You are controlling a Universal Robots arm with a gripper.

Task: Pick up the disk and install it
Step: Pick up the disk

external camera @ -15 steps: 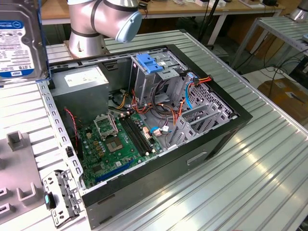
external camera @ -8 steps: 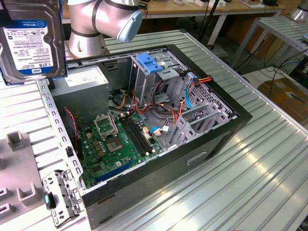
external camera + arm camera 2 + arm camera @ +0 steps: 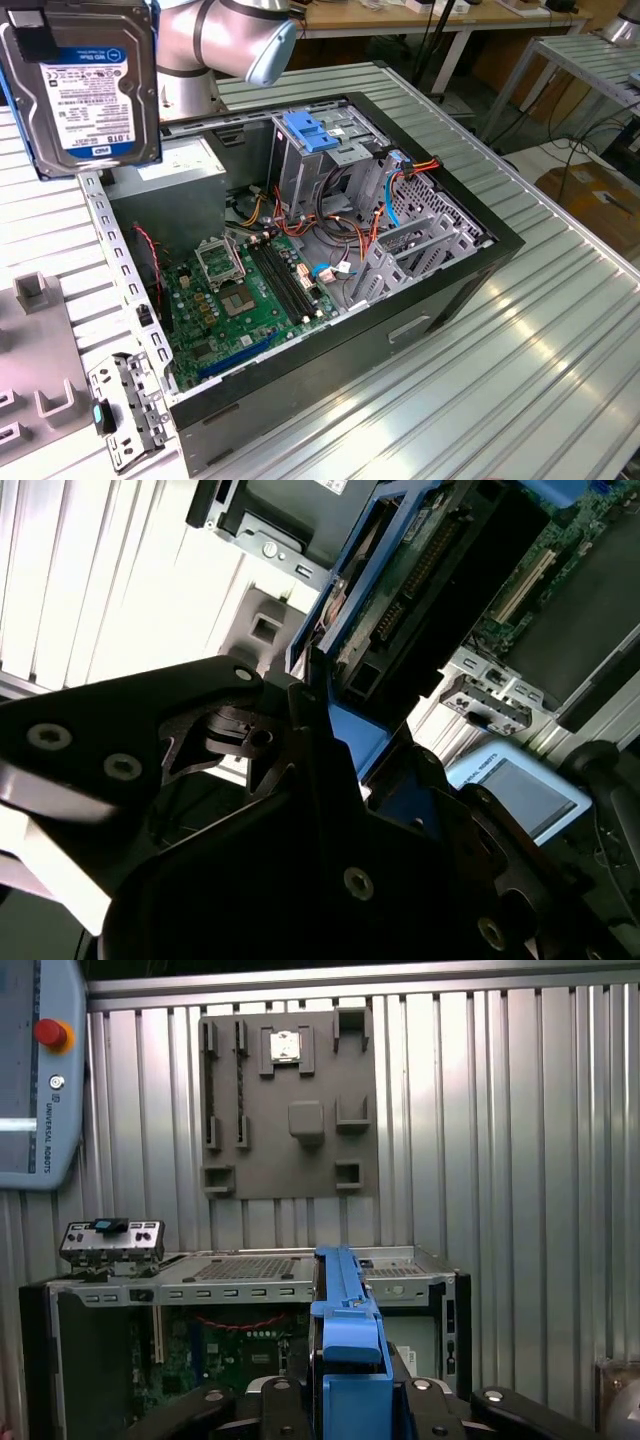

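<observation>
The disk (image 3: 85, 90), a silver-grey drive with a white-and-blue label and blue side rails, hangs in the air at the exterior view's upper left, above and beside the open computer case (image 3: 300, 250). It stands on edge with its label facing the camera. In the first wrist view my gripper (image 3: 350, 1405) is shut on the disk's blue rail (image 3: 348, 1330), black fingers (image 3: 420, 1400) on either side. The second wrist view shows the disk's circuit-board underside (image 3: 400, 590) running away from the gripper (image 3: 350, 750). The case lies below the held disk.
Inside the case a tall metal cage topped by a blue bracket (image 3: 310, 130) stands behind the motherboard (image 3: 250, 290) among cables. A grey fixture plate (image 3: 290, 1110) lies on the ribbed metal table (image 3: 520, 330). A teach pendant (image 3: 35, 1070) rests beside it.
</observation>
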